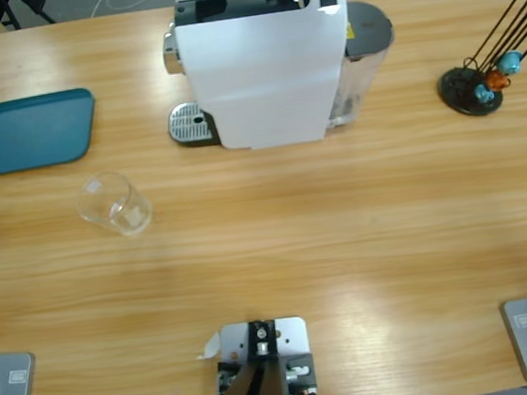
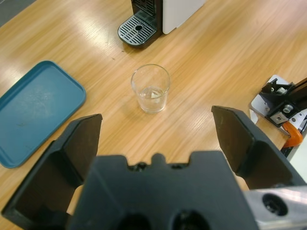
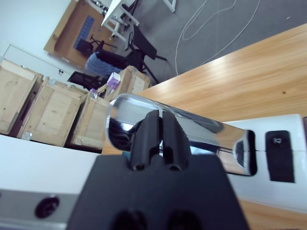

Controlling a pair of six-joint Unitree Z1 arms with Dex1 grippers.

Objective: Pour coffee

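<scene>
Now the right gripper point(image 3: 160, 136) is shut empty at the coffee machine's chrome lever point(image 3: 192, 129), left gripper point(image 2: 156, 139) spread wide nr the glass tumbler point(image 2: 150, 88) — prob next: move tumbler under spout.

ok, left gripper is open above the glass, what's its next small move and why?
Probably ease the left gripper forward and down until its open jaws straddle the glass. The glass stands upright on the table, apart from the coffee machine's drip tray, with nothing between. The right gripper looks shut at the machine's chrome lever, so the left seems free.
</scene>
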